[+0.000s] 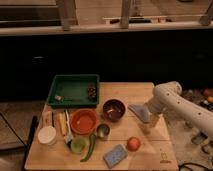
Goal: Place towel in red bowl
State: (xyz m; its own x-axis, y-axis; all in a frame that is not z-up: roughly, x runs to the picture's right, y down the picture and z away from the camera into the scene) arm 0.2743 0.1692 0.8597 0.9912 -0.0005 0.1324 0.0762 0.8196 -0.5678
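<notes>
The towel (139, 112) is a small grey-blue cloth at the right middle of the wooden table (125, 92), right of the purple bowl. The red bowl (83, 121) is wide, orange-red and stands left of centre, with nothing seen in it. My white arm comes in from the right. My gripper (148, 121) is at the towel's right edge, low over the table, touching or almost touching the cloth. The arm hides where they meet.
A purple-maroon bowl (114, 109) and a small metal cup (102, 131) stand between the towel and the red bowl. A green tray (74, 90) is at the back left. A blue sponge (115, 155), an orange fruit (132, 144) and a green pepper (89, 148) lie in front.
</notes>
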